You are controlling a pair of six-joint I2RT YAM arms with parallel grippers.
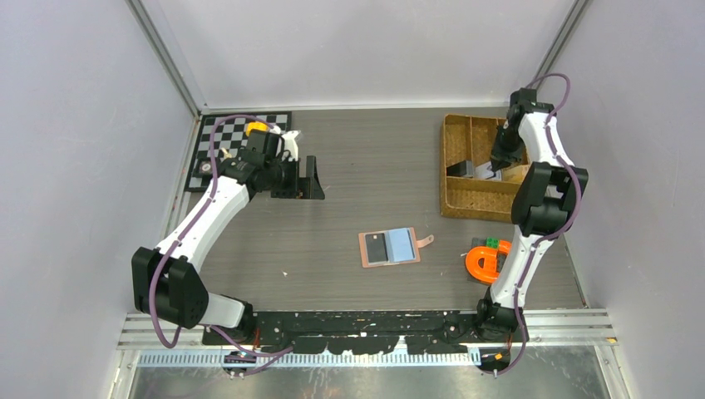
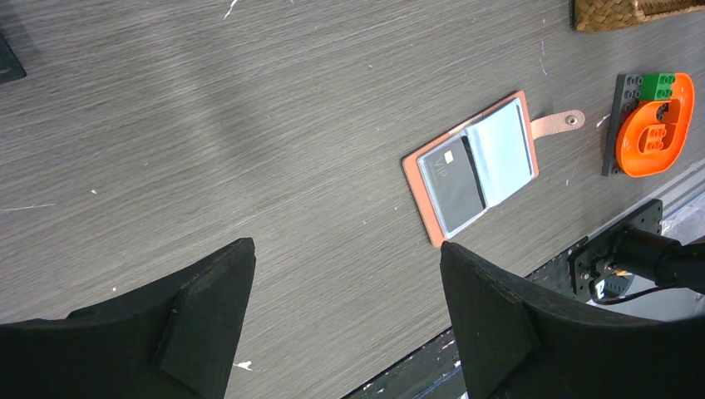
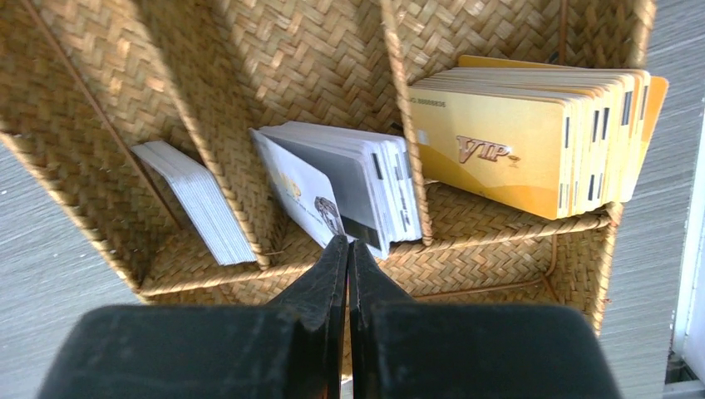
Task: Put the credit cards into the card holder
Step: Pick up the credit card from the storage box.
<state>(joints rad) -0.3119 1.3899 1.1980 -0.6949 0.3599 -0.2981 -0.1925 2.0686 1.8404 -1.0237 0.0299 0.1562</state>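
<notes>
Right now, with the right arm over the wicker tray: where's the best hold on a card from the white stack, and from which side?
Take the front card of the white stack by its near free edge, coming in from the open top of the wicker tray. The cards lean on edge against the divider, fanned apart, so that edge stands clear. The right gripper is shut right at it; whether it pinches a card can't be told.

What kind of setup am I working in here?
Likely a lab test cell: a grey table walled in by plain white panels, with a chessboard at the far left.
</notes>
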